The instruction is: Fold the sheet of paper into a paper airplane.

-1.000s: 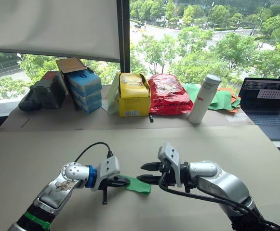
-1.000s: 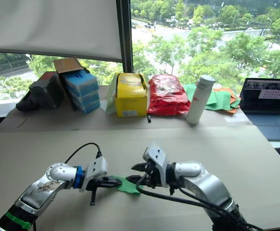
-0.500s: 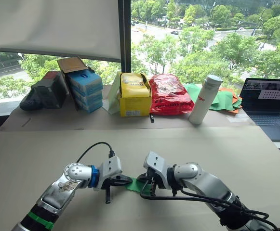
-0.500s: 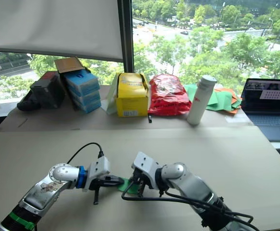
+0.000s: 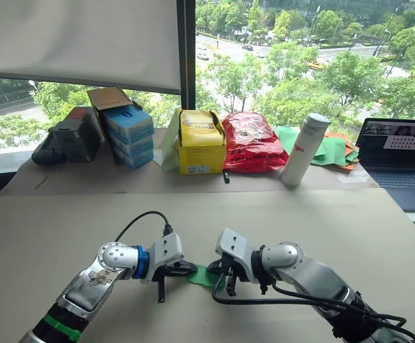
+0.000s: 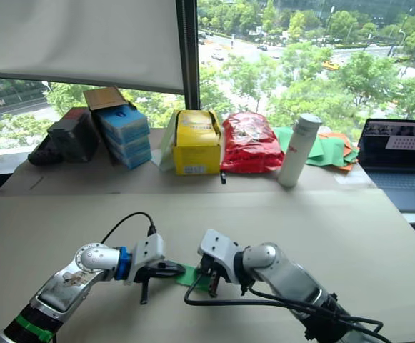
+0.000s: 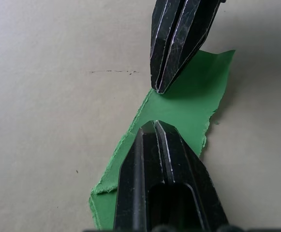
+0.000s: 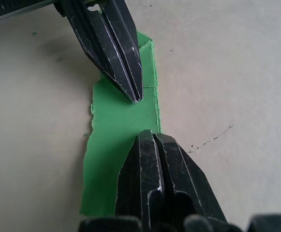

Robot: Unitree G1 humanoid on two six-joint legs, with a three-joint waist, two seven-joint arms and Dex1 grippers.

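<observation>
The two grippers cover parts of the green sheet of paper (image 7: pixel 188 104), so any crease there is hidden, and the bottom edge of each wrist view cuts off one end of the strip. In the head views, the right gripper (image 5: pixel 220 272) covers one end of the paper. The laptop (image 5: pixel 396 153) is cut off by the right edge, and its screen is too small to read.

My 2 grippers, left gripper (image 5: pixel 186 269) and right gripper (image 5: pixel 220 270), face tip to tip; bare table (image 5: pixel 300 214) lies open beyond and beside both.
</observation>
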